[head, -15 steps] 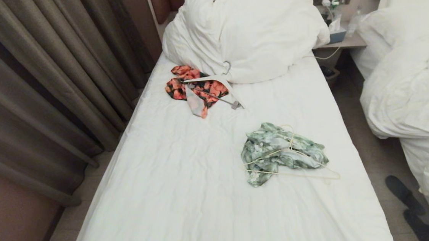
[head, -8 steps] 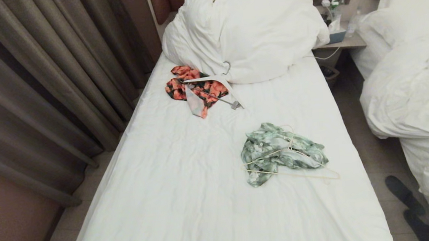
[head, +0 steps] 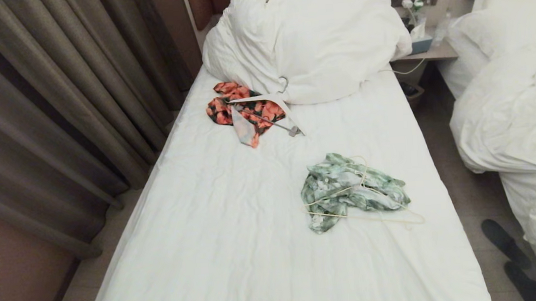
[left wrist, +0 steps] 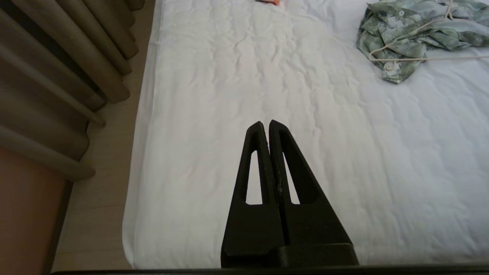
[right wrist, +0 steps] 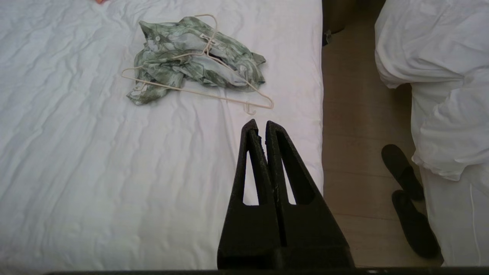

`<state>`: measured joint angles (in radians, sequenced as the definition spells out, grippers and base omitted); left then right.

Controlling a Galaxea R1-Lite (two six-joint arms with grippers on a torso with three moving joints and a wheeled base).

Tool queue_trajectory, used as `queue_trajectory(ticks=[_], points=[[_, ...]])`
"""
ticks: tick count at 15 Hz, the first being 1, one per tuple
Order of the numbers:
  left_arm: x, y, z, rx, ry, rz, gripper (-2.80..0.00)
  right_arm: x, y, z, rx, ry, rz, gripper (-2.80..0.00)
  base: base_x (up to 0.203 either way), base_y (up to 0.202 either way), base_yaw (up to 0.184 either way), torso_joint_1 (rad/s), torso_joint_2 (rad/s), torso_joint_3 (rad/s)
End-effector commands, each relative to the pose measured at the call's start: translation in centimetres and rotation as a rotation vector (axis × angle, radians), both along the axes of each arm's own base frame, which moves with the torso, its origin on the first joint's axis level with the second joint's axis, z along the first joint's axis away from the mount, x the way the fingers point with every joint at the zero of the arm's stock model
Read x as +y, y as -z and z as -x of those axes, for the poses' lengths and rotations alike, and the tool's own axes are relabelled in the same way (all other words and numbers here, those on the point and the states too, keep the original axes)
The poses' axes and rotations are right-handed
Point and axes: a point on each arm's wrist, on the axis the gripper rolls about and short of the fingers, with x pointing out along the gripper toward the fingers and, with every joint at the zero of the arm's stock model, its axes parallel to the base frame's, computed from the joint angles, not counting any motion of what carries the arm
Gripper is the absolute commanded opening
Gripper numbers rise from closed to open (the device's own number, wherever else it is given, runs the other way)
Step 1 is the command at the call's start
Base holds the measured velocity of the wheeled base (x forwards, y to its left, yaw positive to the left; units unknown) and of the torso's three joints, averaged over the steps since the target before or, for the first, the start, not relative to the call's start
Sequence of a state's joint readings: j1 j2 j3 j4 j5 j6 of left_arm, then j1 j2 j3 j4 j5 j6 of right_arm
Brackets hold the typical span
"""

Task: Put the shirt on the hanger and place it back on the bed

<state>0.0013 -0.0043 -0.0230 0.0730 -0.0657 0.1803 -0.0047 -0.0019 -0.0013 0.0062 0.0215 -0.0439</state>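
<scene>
The green and white shirt lies crumpled on the right half of the bed, with the thin cream hanger lying across it and its hook pointing toward the pillows. The right wrist view shows the shirt and the hanger close ahead of my right gripper, which is shut and empty over the bed's right edge. My left gripper is shut and empty above bare sheet, with the shirt far off to its right. Neither arm shows in the head view.
An orange-red floral garment with a thicker white hanger lies near the bulky pillows. Curtains hang along the left. A neighbouring bed and dark slippers stand on the right, across a narrow floor gap.
</scene>
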Motion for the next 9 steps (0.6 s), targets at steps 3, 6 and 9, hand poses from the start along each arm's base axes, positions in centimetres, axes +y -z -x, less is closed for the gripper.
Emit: queue_trajectory(ticks=[3,6,9], points=[[0.03,-0.02,-0.03,0.009,-0.015,0.078,-2.80,0.00,-0.03,-0.02,0.002,0.000,-0.004,-2.80,0.000,0.000,0.000,0.000,0.00,0.000],[0.10,-0.02,-0.04,0.010,-0.050,0.140,-2.80,0.00,-0.03,-0.02,0.002,0.000,-0.001,-2.80,0.000,0.000,0.000,0.000,0.00,0.000],[0.10,-0.02,-0.04,0.010,-0.051,0.144,-2.80,0.00,-0.03,-0.02,0.002,0.000,-0.002,-2.80,0.000,0.000,0.000,0.000,0.00,0.000]])
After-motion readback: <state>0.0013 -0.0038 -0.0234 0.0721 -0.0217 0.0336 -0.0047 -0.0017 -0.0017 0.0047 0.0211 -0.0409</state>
